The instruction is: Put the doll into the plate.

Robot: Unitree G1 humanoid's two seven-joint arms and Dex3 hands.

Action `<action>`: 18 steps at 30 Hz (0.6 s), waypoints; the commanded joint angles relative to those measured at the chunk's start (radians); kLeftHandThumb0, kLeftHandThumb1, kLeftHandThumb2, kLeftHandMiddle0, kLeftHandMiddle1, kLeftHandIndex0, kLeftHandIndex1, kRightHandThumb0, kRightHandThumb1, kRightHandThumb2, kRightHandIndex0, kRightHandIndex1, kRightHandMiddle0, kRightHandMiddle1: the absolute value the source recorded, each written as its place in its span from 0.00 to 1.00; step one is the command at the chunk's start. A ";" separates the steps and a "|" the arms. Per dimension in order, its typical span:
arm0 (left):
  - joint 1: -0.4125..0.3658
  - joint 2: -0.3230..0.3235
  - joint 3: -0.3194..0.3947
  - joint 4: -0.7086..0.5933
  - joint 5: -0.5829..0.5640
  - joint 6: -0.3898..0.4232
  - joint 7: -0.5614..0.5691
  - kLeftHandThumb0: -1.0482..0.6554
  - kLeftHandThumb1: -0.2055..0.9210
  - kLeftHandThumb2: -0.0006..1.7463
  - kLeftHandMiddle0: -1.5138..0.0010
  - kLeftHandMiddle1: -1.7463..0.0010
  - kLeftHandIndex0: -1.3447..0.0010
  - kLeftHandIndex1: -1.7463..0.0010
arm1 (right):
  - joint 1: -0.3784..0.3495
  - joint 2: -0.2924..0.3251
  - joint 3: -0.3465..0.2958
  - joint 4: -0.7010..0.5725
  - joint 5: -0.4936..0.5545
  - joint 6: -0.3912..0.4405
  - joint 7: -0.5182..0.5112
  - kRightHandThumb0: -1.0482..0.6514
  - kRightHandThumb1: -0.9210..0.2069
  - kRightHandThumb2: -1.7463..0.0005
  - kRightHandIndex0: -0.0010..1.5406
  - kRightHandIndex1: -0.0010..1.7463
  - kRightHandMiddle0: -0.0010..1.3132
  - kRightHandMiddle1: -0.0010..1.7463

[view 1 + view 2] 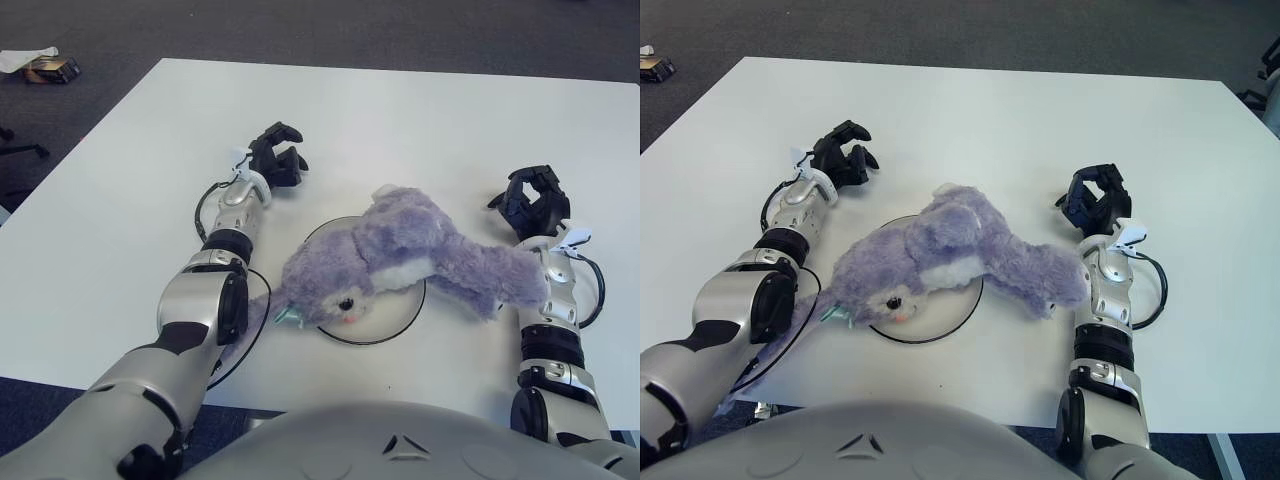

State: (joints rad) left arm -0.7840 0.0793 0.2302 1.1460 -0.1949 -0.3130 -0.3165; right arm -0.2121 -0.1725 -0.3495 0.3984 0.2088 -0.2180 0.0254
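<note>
Both hands clear of the doll, which lies across the plate.

The left hand and right hand each show 3 fingers loosely curled on nothing, set well apart on either side, likely because the doll is released. It sprawls over the plate, long axis running left-right, face toward the robot, tail end overhanging near the right wrist.

No readable text, label, brand, number or sign anywhere (not on the doll, the plate, the white table, or the small item on the floor, too small to make out).
</note>
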 commanded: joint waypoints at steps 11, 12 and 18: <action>0.101 -0.034 0.011 -0.013 -0.021 0.015 -0.019 0.61 0.17 0.97 0.41 0.00 0.53 0.03 | 0.050 0.032 0.028 0.061 -0.006 0.032 0.002 0.36 0.40 0.36 0.71 1.00 0.38 1.00; 0.104 -0.034 0.009 -0.015 -0.020 0.011 -0.019 0.61 0.16 0.97 0.41 0.00 0.53 0.03 | 0.052 0.032 0.030 0.058 -0.009 0.036 -0.001 0.36 0.40 0.35 0.72 1.00 0.38 1.00; 0.130 -0.033 -0.013 -0.057 0.004 -0.024 0.005 0.61 0.14 0.98 0.40 0.00 0.50 0.04 | 0.071 0.032 0.043 0.023 -0.017 0.067 -0.011 0.36 0.40 0.35 0.73 1.00 0.38 1.00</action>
State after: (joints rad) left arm -0.7241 0.0553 0.2289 1.0758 -0.2090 -0.3600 -0.3298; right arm -0.2092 -0.1756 -0.3200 0.3899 0.1960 -0.1979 0.0227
